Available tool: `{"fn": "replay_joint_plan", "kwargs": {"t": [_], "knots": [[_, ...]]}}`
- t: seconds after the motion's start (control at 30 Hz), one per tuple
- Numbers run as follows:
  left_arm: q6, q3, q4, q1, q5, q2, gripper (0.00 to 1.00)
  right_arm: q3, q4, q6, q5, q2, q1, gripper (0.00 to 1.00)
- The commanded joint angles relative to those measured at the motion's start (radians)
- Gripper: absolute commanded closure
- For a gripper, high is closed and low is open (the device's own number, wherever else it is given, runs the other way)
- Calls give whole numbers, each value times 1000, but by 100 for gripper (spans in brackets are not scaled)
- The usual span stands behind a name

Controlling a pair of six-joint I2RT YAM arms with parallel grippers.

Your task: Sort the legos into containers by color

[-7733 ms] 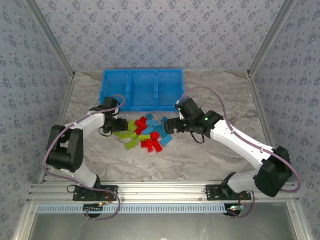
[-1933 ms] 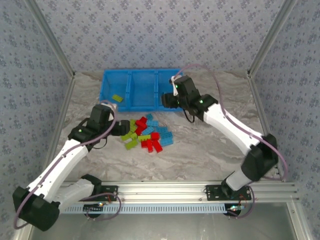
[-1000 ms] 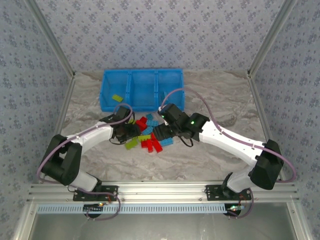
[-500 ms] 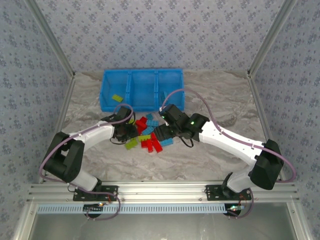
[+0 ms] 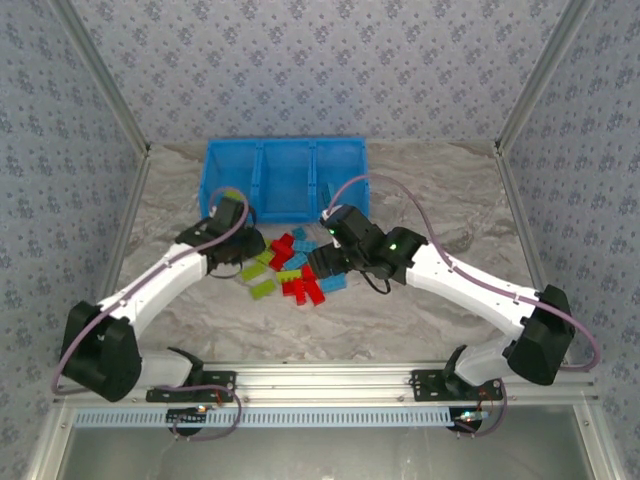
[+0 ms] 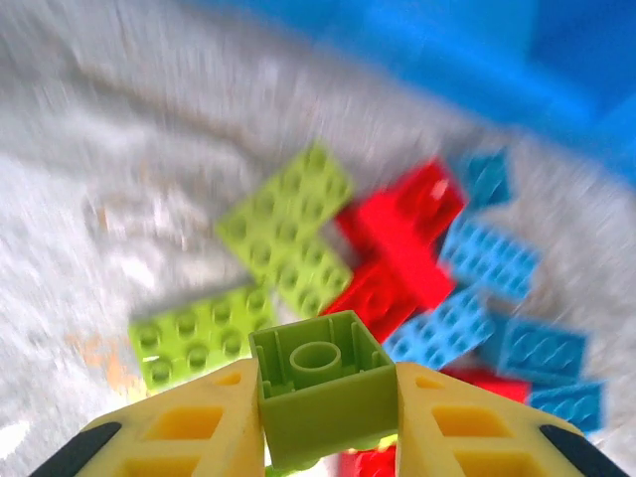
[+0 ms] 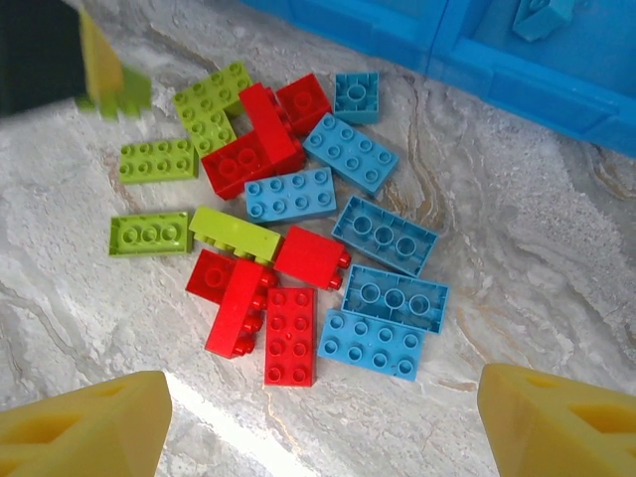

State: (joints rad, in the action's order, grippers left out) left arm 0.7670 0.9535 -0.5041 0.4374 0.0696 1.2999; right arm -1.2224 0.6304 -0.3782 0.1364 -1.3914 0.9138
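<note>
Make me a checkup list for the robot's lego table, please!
Surface: marbled table, bare around the pile.
Job's things: legos in lime, red and light blue piled in front of the blue bin; one light blue brick inside it.
Clutter: nothing seen.
Claws: left claw shut on a lime brick, held above the table; right claw open above the pile.
Cables: purple cables loop along both arms.
Surroundings: patterned walls, metal rail at the near edge.

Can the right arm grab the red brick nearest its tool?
Probably yes: the right tool hangs open above the red brick, and nothing covers it, though a blue brick lies close beside it.
</note>
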Motion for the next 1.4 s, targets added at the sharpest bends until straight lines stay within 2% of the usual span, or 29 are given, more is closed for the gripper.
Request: {"fn": "replay_joint_plan", "kwargs": {"t": [0.0,0.17,0.33,0.43,0.53,0.63,0.77,0.9,1.03,1.13,1.23,1.37], "knots": [[-54,94,-8,-98,69,17,69,4,-6,-28,25,22,-9,17],[-99,256,49,-222,126,162,69,17,-1,-34,30,33,-12,17],[-123,424,96,-298,56,367,69,21,11,-39,38,59,-13,16],[-151,544,67,-317,2,492,68,57,14,-45,44,73,-15,16],[-167,623,42,-320,3,567,63,68,17,-49,52,83,-17,16],[-164,642,40,-321,-5,578,52,85,21,-57,65,94,-22,16],[-150,605,52,-318,-35,511,46,113,13,-68,65,97,-41,16],[-152,537,41,-295,-49,376,45,143,-3,-62,58,87,-74,16],[-188,429,25,-209,-52,165,46,176,-2,-70,73,56,-113,15],[-277,357,-9,-85,-23,12,46,167,23,-78,96,-6,-101,16],[-433,299,-78,43,-11,-117,43,151,4,-81,95,-80,-61,15],[-627,233,-226,137,-51,-272,41,112,-20,-110,78,-209,-38,13]]}}
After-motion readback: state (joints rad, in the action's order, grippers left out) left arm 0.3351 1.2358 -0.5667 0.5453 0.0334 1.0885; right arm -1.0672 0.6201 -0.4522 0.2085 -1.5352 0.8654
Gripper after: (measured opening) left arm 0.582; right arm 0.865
